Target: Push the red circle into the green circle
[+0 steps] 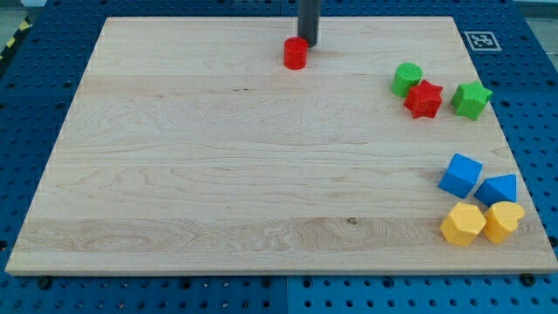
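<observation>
Looking down at a slant from beyond the near edge of the wooden board (218, 174), taking in the whole board from moderately near.

Our rod (309, 22) ran off the view's top edge, so we saw only its lower length; my tip (309, 46) sat just behind the red circle (296, 54), and we couldn't tell whether they touched. Well to the tip's right, the red star (424, 99) covered the green circle's (406, 78) lower corner. Further right, the marker tag (480, 40) was too small to read.
</observation>
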Motion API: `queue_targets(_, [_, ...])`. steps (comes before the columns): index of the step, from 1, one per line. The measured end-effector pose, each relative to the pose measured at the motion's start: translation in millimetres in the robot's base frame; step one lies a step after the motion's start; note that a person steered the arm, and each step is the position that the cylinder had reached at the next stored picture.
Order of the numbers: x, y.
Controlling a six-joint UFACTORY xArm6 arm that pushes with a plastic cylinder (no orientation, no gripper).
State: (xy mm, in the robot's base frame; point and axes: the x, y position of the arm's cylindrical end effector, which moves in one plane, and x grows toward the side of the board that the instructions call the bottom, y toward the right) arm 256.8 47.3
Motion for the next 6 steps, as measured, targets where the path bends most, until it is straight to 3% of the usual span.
queue_targets(2, [14, -151])
queue_targets(3, [31, -103])
queue_targets(5, [31, 89])
queue_targets(6, [31, 70])
